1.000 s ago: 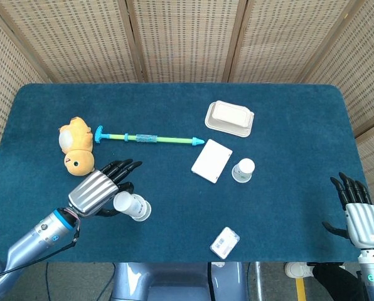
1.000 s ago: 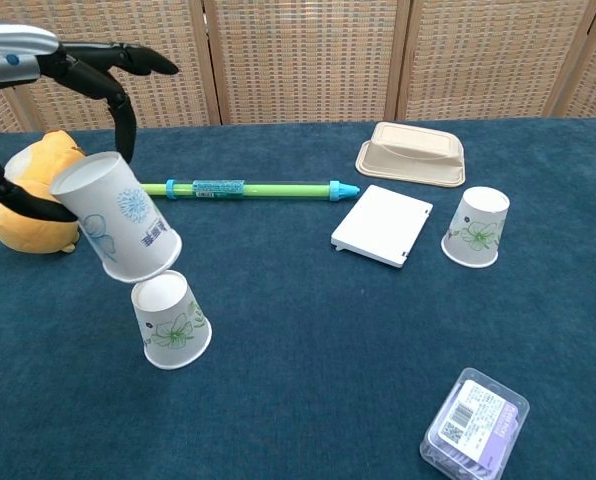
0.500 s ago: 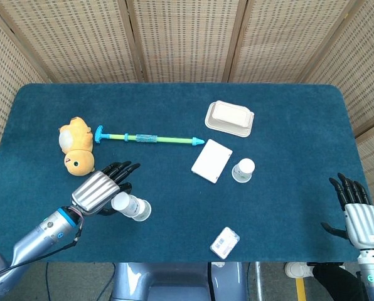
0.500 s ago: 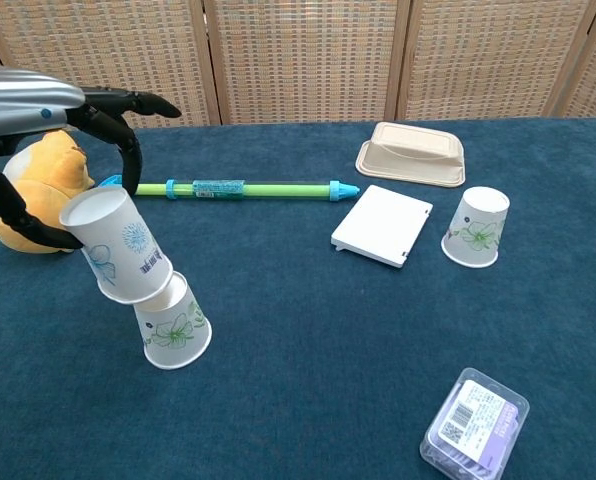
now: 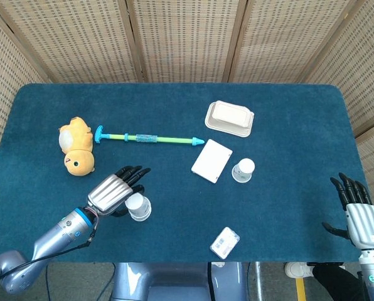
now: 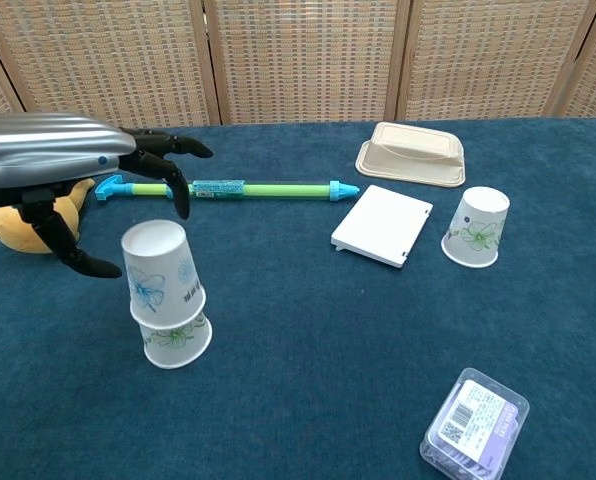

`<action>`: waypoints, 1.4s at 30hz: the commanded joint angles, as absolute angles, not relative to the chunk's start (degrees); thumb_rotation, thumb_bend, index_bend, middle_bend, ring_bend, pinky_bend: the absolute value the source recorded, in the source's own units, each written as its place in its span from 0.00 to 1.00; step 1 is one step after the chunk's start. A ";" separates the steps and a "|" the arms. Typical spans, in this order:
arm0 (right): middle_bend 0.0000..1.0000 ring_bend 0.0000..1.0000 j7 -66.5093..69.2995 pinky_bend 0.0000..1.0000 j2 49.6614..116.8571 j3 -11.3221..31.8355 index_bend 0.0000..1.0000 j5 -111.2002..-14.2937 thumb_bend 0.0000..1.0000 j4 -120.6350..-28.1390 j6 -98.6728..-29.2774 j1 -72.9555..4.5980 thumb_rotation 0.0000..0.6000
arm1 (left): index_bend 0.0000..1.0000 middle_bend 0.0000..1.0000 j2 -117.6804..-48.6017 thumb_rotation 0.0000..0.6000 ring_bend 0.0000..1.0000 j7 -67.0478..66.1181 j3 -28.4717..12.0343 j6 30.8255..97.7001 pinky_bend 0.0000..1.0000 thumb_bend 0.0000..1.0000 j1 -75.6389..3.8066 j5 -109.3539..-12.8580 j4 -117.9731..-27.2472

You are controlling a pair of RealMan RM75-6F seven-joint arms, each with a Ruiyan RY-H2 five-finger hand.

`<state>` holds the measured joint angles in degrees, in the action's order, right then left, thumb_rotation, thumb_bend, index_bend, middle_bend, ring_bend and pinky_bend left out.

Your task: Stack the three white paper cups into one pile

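Note:
Two white paper cups stand mouth down, one over the other, as a short stack [image 6: 165, 295] [image 5: 137, 206] at the table's front left. The upper cup sits slightly tilted on the lower one. My left hand [image 6: 63, 180] [image 5: 114, 190] hovers just left of and above the stack with its fingers spread around the top cup. No finger visibly grips it. The third white cup [image 6: 476, 227] [image 5: 243, 170] stands mouth down, alone, at the right of centre. My right hand [image 5: 361, 217] hangs off the table's front right edge, fingers straight, holding nothing.
A yellow plush duck [image 5: 75, 147] and a green and blue rod [image 5: 149, 138] lie behind the stack. A flat white box [image 5: 211, 160] sits beside the lone cup, a beige lidded container [image 5: 229, 118] behind it. A small plastic packet [image 5: 224, 242] lies at the front.
My left hand carried the tilted cup down and to the right and set it over the standing cup. Its fingers have since spread away from the cup. The right hand stayed put.

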<state>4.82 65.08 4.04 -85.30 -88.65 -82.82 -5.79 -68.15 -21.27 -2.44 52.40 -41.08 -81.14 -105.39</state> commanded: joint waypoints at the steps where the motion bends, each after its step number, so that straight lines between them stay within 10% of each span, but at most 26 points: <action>1: 0.00 0.00 4.86 0.09 65.06 4.01 0.05 -85.32 0.20 -88.64 -82.82 -5.78 1.00 | 0.09 0.00 -67.64 1.00 0.00 -21.88 -2.36 51.89 0.05 0.19 -41.27 -80.17 -106.00; 8: 0.00 0.00 4.61 0.09 64.99 3.93 0.05 -85.21 0.20 -88.77 -82.51 -5.84 1.00 | 0.07 0.00 -65.67 1.00 0.00 -19.14 -2.42 55.04 0.03 0.19 -39.43 -80.81 -107.08; 23: 0.00 0.00 3.53 0.09 65.38 4.17 0.05 -84.48 0.20 -88.56 -81.96 -6.09 1.00 | 0.07 0.00 -74.03 1.00 0.00 -12.02 1.76 84.60 0.03 0.19 -19.13 -86.30 -89.17; 32: 0.00 0.00 3.66 0.10 67.23 6.07 0.17 -84.97 0.20 -86.99 -81.18 -8.53 1.00 | 0.07 0.00 -76.05 1.00 0.00 -4.83 2.52 86.07 0.03 0.19 -15.03 -86.12 -79.52; 42: 0.00 0.00 -3.90 0.19 69.97 13.47 0.31 -78.87 0.20 -87.77 -65.09 -23.10 1.00 | 0.07 0.00 -76.48 1.00 0.00 -1.44 0.94 83.88 0.03 0.19 -14.90 -85.88 -76.47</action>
